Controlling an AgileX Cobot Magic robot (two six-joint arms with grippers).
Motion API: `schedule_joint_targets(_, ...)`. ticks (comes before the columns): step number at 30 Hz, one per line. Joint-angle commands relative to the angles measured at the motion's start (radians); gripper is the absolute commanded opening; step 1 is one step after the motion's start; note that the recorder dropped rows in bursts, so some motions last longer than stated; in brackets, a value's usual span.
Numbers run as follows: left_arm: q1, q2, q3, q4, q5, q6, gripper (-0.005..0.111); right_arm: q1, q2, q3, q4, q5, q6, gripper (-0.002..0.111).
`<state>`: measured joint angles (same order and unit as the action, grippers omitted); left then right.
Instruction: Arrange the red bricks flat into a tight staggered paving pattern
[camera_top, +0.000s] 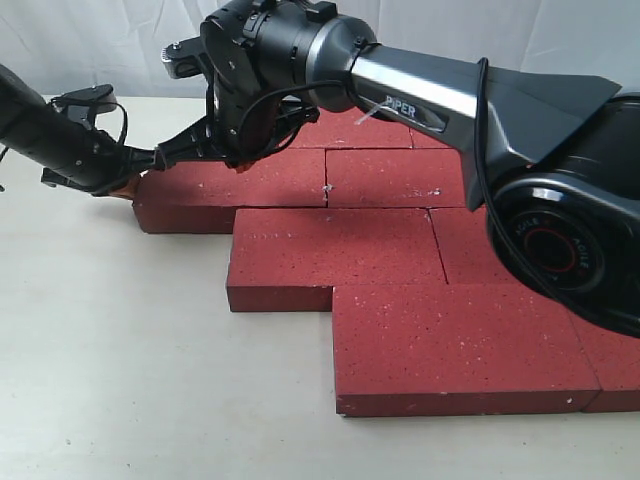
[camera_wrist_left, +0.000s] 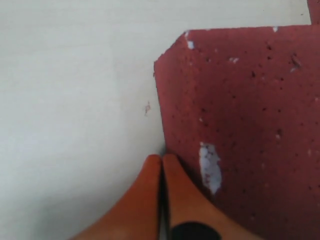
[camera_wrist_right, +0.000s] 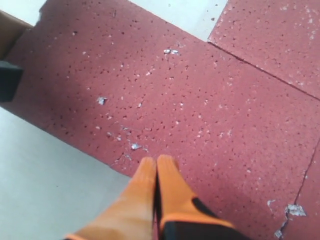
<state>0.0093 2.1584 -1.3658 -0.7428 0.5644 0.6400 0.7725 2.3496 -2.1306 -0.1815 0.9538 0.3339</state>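
Judging red bricks (camera_top: 330, 250) heavy, stiff, gritty: we'd shove side faces, not lift. Left gripper (camera_wrist_left: 161, 159), right gripper (camera_wrist_right: 156, 160): pinched closed, empty.

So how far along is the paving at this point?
Mostly done: the red bricks lie flat in staggered rows with thin seams. In hand: the left gripper, shut and empty, is at the end of the leftmost brick. The right gripper, also shut, is over its top, so they are likely snugging it in. Left: perhaps that one nudge. Bricks behind the right arm are hidden.
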Motion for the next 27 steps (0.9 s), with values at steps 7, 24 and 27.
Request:
schedule_joint_targets(7,0.109,-0.024,0.001,0.013,0.040,-0.070,0.000,-0.005,-0.002,0.002,-0.006,-0.005,-0.003,-0.001)
schedule_joint_targets(24,0.076,-0.057,0.010,0.079,0.035,-0.168,0.000,-0.005,-0.002,0.002,0.030,0.035,-0.026,-0.001)
schedule_joint_targets(27,0.042,-0.037,0.010,0.075,0.019,-0.166,0.000,-0.005,-0.002,0.002,0.031,0.031,-0.026,-0.001)
